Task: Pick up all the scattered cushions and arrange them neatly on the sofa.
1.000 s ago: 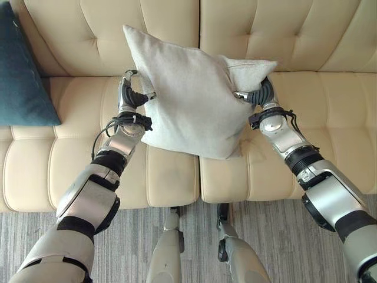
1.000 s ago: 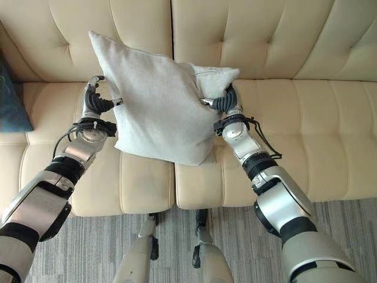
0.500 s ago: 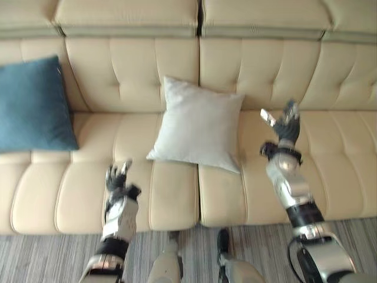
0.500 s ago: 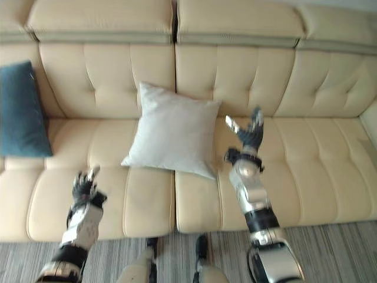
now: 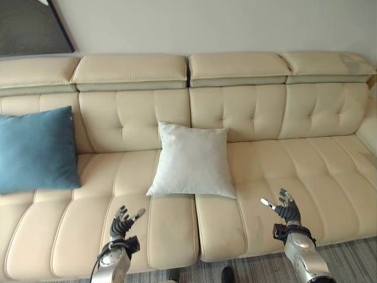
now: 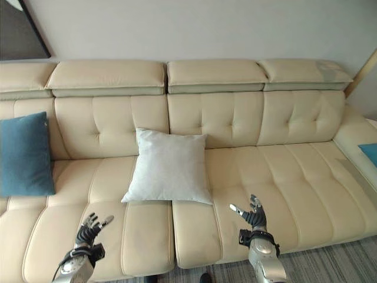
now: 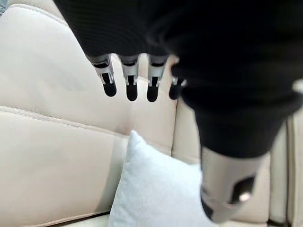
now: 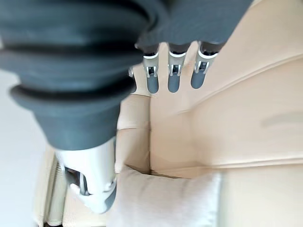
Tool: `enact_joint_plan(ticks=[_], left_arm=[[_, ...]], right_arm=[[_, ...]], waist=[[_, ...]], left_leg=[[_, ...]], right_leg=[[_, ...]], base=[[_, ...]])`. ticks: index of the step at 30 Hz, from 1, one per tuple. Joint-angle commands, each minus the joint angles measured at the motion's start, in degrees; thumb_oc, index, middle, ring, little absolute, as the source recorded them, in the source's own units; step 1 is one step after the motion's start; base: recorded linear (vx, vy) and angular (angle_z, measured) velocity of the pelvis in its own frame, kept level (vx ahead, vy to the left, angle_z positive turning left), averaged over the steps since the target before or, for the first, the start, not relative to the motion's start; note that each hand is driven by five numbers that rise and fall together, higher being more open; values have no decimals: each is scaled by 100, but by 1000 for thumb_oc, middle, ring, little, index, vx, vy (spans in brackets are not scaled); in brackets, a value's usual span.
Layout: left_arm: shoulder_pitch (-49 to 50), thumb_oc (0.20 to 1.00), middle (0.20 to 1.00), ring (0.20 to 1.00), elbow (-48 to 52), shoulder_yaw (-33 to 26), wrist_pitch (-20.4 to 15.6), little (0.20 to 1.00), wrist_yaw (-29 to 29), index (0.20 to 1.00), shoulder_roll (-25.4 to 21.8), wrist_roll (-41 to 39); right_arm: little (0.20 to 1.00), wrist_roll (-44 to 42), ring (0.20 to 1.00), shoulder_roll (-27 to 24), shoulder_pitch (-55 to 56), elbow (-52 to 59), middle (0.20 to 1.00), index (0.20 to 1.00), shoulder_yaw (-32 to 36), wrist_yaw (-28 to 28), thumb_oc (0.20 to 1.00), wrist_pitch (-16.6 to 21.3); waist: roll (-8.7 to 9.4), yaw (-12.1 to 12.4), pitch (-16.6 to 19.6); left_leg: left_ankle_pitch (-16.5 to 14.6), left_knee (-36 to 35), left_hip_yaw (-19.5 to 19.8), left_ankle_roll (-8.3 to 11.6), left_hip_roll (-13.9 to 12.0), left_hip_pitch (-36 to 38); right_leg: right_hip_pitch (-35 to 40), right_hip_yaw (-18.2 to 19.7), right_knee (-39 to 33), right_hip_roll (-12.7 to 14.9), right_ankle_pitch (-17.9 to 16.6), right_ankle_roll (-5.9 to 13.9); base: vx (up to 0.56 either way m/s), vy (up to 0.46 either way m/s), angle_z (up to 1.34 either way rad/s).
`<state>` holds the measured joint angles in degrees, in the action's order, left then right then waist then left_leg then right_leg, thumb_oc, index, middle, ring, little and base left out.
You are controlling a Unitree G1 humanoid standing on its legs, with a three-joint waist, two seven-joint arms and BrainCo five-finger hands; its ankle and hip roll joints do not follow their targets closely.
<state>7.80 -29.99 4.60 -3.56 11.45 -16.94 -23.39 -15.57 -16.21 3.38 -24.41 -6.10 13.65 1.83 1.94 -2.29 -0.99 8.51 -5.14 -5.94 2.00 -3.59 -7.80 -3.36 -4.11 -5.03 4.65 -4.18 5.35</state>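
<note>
A white cushion (image 5: 193, 160) leans against the backrest in the middle of the cream sofa (image 5: 277, 121), its lower edge on the seat. It also appears in the left wrist view as the white cushion (image 7: 156, 194) and in the right wrist view as the white cushion (image 8: 170, 201). A blue cushion (image 5: 36, 148) stands against the backrest at the far left. My left hand (image 5: 122, 222) is low in front of the seat, open and holding nothing, its fingers (image 7: 130, 85) straight. My right hand (image 5: 285, 206) is open too, over the seat to the right of the white cushion.
The sofa's right seats are bare, and a side section with a blue patch (image 6: 369, 152) shows at the far right. Grey striped carpet (image 6: 330, 262) lies in front. A dark panel (image 5: 29, 26) hangs on the wall at upper left.
Both hands let go of the white cushion, which now rests on the sofa. The hands have drawn back and down, and the camera has pulled away, showing more of the sofa.
</note>
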Motion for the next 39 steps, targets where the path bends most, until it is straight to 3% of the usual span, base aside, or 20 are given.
enact_joint_plan(ticks=[1,7,10,14,20,22,24,26,29,31,33,36,37,39], left_arm=[[-404,1000,1000,1000,-108,87,-59,1000,-343,1000,-299,669],[-355,1000,1000,1000,74,354,-66,1000,-606,1000,-423,1174],[-377,1000,1000,1000,133,359,-84,1000,-584,1000,-447,1154],[-478,1000,1000,1000,312,348,-129,1000,-601,1000,-554,1107],[-361,1000,1000,1000,398,217,-96,1000,-602,1000,-598,1132],[-310,1000,1000,1000,451,17,-62,1000,-448,1000,-578,1091],[-296,1000,1000,1000,477,-9,-53,1000,-417,1000,-564,1058],[-329,1000,1000,1000,465,-44,-47,1000,-316,1000,-500,988],[-393,1000,1000,1000,456,-34,-52,1000,-239,1000,-417,921],[-458,1000,1000,1000,440,-18,-74,1000,-220,1000,-392,908],[-444,1000,1000,1000,476,12,-87,1000,-244,1000,-385,908],[-450,1000,1000,1000,502,66,-88,1000,-302,1000,-369,920],[-449,1000,1000,1000,553,105,-84,1000,-327,1000,-345,885],[-445,1000,1000,1000,567,109,-107,1000,-328,1000,-322,842]], right_arm=[[1000,170,1000,-105,-395,20,1000,1000,54,-250,1000,134],[1000,213,1000,-82,-134,-75,1000,1000,61,-450,1000,112],[1000,219,1000,-56,-166,-99,1000,1000,44,-427,1000,128],[1000,182,1000,-20,-189,-233,1000,1000,43,-440,1000,189],[1000,318,1000,-6,-1,-346,1000,1000,144,-485,1000,136],[1000,422,1000,-63,-56,-276,1000,1000,74,-436,1000,95],[1000,434,1000,-75,-48,-206,1000,1000,52,-451,1000,91],[1000,393,1000,-116,-77,-73,1000,1000,-36,-430,1000,128],[1000,382,1000,-169,-152,-89,1000,1000,-143,-386,1000,153],[1000,375,1000,-177,-225,-145,1000,1000,-175,-364,1000,162],[1000,363,1000,-184,-271,-136,1000,1000,-232,-394,1000,143],[1000,375,1000,-214,-310,-51,1000,1000,-317,-469,1000,152],[1000,368,1000,-235,-347,-42,1000,1000,-364,-490,1000,157],[1000,373,1000,-239,-371,-33,1000,1000,-371,-508,1000,161]], waist=[[152,9,-228],[123,-187,-441],[106,-196,-578],[-32,-92,-651],[131,105,-446],[149,272,-408],[139,283,-435],[53,304,-614],[-38,324,-801],[-35,328,-877],[31,308,-867],[158,248,-846],[227,206,-836],[233,170,-793]], left_leg=[[-1012,14,-14,63,247,719],[-1015,14,-316,-52,343,698],[-958,14,-401,-71,290,639],[-762,14,-475,-85,91,320],[-567,14,-524,-48,135,31],[-302,40,-570,46,-33,-163],[-201,57,-533,103,-79,-221],[133,89,-407,326,-243,-395],[331,130,-269,483,-347,-543],[280,232,-187,481,-330,-590],[0,532,-46,383,-239,-553],[-612,1154,118,194,-54,-444],[-1087,1657,163,128,87,-317],[-1201,1695,164,116,132,-228]], right_leg=[[100,-205,3,97,181,404],[-200,107,62,174,-84,574],[-384,82,354,163,-53,600],[-279,67,1366,176,577,440],[371,219,1136,269,648,482],[560,181,650,137,1001,304],[583,181,553,54,1067,234],[598,94,416,-224,1137,51],[569,-117,421,-343,1129,-40],[522,-192,473,-326,1115,-53],[422,-310,497,-241,1006,-34],[300,-370,458,-82,846,-46],[233,-367,421,-2,780,-64],[160,-392,397,9,761,-71]], base=[[-67,80,-11],[-116,98,-32],[-166,4,-51],[-229,-40,-20],[-148,-135,10],[-247,-263,-20],[-146,-175,-20],[-278,-307,8],[-217,-162,44],[-189,-75,41],[-166,-71,37],[-155,-37,22],[-129,-2,-5],[-73,29,-2]])
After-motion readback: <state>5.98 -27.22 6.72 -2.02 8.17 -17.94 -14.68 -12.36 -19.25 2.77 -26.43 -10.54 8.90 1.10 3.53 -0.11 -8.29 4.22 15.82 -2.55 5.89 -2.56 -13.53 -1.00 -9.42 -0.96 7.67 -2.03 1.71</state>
